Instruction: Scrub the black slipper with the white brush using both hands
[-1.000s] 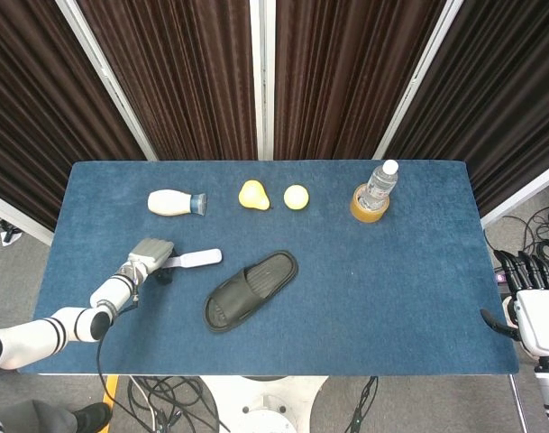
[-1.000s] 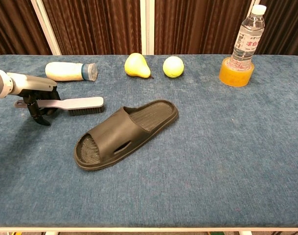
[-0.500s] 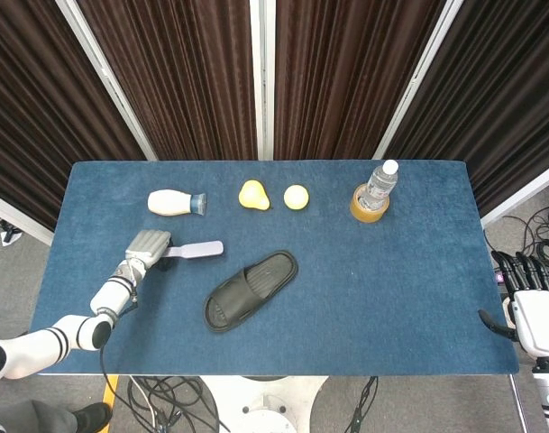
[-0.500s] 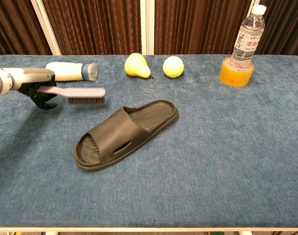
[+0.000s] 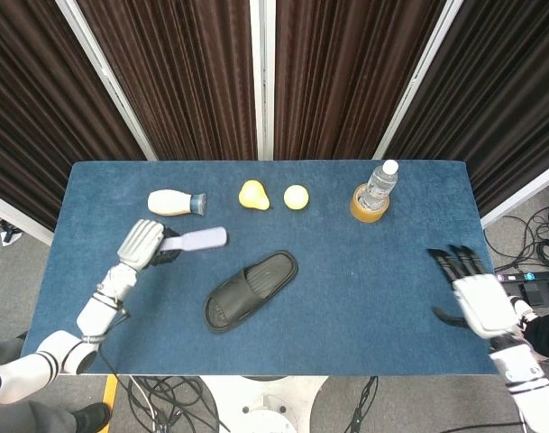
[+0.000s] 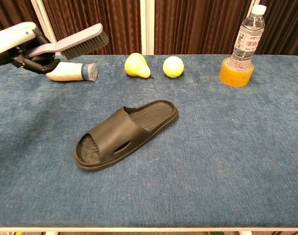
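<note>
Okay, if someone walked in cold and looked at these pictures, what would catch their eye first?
Probably the black slipper, lying alone mid-table on the blue cloth. Next, the left hand holding the white brush up off the table at the left, bristles down, while the right hand hangs empty with fingers spread over the right edge.

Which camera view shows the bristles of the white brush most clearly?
The chest view: it looks at the white brush from the side, so the dark bristles under its head show, with the left robot hand gripping the handle. The head view looks down on the brush's white back, so the bristles are hidden.
</note>
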Available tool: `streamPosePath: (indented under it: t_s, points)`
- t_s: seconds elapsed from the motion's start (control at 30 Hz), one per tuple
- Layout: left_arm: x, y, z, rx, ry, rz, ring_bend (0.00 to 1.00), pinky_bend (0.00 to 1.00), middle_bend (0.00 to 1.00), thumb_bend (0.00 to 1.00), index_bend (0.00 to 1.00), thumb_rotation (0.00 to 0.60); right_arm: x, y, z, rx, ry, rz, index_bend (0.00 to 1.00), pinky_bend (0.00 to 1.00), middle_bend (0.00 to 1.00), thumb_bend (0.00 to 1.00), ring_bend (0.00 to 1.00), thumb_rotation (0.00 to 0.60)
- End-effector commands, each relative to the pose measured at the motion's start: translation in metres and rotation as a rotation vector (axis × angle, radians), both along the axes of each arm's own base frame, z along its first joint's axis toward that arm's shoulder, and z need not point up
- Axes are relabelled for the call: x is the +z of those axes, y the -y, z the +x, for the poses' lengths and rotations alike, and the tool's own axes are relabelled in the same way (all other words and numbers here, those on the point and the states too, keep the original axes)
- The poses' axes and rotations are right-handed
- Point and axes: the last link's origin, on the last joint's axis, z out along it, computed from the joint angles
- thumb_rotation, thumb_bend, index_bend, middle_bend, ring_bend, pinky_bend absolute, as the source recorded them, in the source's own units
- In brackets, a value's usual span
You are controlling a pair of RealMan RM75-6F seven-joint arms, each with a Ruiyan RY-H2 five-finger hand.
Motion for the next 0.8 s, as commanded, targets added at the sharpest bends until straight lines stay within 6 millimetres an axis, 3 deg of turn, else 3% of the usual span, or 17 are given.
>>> streamPosePath:
  t_s: [0.03, 0.17, 0.37, 0.63, 0.8]
  points:
    - [-0.005, 0.034, -0.007, -0.132, -0.059, 0.007, 1.0, 1.0, 1.0, 0.54, 1.0, 0.6, -0.035, 0.037, 0.051, 0.139, -0.002, 0.181, 0.0, 0.0, 0.11, 0.11, 0.0, 0.6]
    - [-0.008, 0.056, -0.011, -0.186, -0.088, -0.008, 1.0, 1.0, 1.0, 0.54, 1.0, 0.6, -0.079, 0.075, 0.099, 0.219, -0.047, 0.326, 0.0, 0.0, 0.08, 0.1, 0.0, 0.6]
    - [-0.015, 0.075, -0.019, -0.213, -0.136, -0.011, 1.0, 1.0, 1.0, 0.54, 1.0, 0.6, -0.14, 0.11, 0.147, 0.276, -0.145, 0.454, 0.0, 0.0, 0.03, 0.07, 0.0, 0.6]
    - [-0.027, 0.079, -0.023, -0.203, -0.184, -0.022, 1.0, 1.0, 1.0, 0.54, 1.0, 0.6, -0.212, 0.134, 0.181, 0.301, -0.281, 0.534, 0.0, 0.0, 0.0, 0.06, 0.0, 0.6]
    - [-0.03, 0.08, -0.02, -0.209, -0.184, -0.029, 1.0, 1.0, 1.0, 0.54, 1.0, 0.6, -0.236, 0.142, 0.192, 0.302, -0.331, 0.528, 0.0, 0.0, 0.0, 0.06, 0.0, 0.6]
